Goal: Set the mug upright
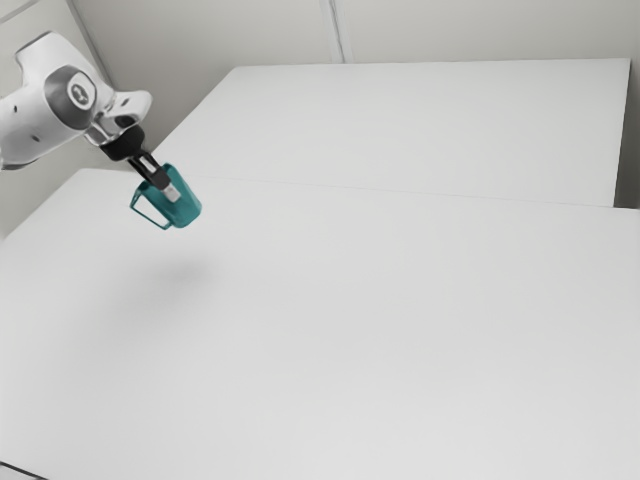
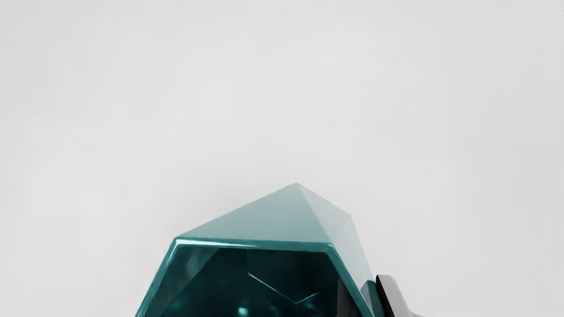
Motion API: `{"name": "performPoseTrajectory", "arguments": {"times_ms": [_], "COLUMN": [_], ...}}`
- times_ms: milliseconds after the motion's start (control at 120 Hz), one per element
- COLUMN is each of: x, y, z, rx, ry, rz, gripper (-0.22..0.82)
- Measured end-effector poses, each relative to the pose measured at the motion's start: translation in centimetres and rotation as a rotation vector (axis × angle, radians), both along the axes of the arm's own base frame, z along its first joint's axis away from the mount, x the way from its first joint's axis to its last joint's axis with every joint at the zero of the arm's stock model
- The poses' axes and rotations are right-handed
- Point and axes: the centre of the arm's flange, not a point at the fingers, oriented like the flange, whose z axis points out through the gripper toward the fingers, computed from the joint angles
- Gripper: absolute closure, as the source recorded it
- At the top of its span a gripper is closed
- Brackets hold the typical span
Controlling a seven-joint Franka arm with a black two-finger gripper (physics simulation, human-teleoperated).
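A: Where is the black two-finger gripper (image 1: pixel 171 191)?
B: Upper left of the exterior view, angled down toward the right, its fingertips at the mug.
A: Apart or together?
B: Clamped on the wall of the mug. The wrist view shows how: a light grey finger (image 2: pixel 394 297) presses from outside, and a dark finger (image 2: pixel 346 300) sits inside the mouth, with the wall pinched between.
A: And the mug itself?
B: A glossy teal, flat-sided mug (image 1: pixel 185 209), upper left of the exterior view, raised in the air and tilted, with its mouth toward the gripper and its base toward the lower right.
A: What else does each view give?
B: The exterior view has the angular teal handle (image 1: pixel 149 219) on the mug's lower-left side. The wrist view looks into the dark teal interior (image 2: pixel 211 284), past a bright, straight-edged rim (image 2: pixel 253 243).
A: Farther out?
B: In the exterior view, the white robot arm (image 1: pixel 38 118) comes in from the upper left. A soft grey shadow (image 1: pixel 180 273) lies below the mug on the broad white tabletop (image 1: pixel 400 350), and another pale flat surface (image 1: pixel 420 130) spans the upper middle and upper right.
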Motion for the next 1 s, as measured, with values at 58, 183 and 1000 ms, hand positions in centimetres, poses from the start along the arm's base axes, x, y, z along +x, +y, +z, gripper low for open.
{"name": "performPoseTrajectory", "arguments": {"times_ms": [58, 183, 1000], "x": [-0.7, -3.0, -6.2], "y": [-2.3, -6.3, -10.4], "z": [-0.3, -1.4, -10.4], "rx": [0.039, 0.116, 0.28], "ry": [0.032, 0.093, 0.136], "rz": [-0.016, -0.034, 0.174], "gripper": [0.78, 0.77, 0.77]}}
